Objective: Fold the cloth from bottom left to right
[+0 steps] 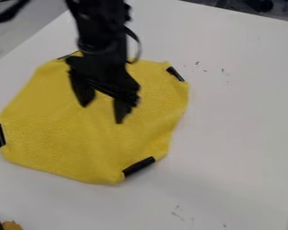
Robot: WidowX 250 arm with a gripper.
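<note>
Yellow cloth, camera view: spread nearly flat on the white table, octagon-like outline, soft rumples towards its lower edge. Black strips at four of its corners: left strip, bottom strip, upper-right strip, upper-left strip partly behind the arm. Arm comes in past the cloth's top edge; black gripper hangs over the cloth's middle, tips pointing down, fingers spread apart, nothing held between them. Cannot tell whether the tips touch the fabric. Off the cloth's lower-left side, at the view's corner, an orange-brown thing, identity unclear. Handling, my guess: light, limp, a little fuzzy, so decent grip and no worry of breakage; it will sag and crease wherever it is unsupported. The strips look stiffer than the fabric and may be smoother, perhaps apt to slip. Best hold for the fold: a pinch of fabric at the cloth's left corner, by the left strip, fingers astride the edge and low enough to catch the single layer. A bite in the middle would likely only bunch it. Lift should be modest, then a low carry towards the cloth's right side; too fast or flat a pull could drag the whole piece along.
</note>
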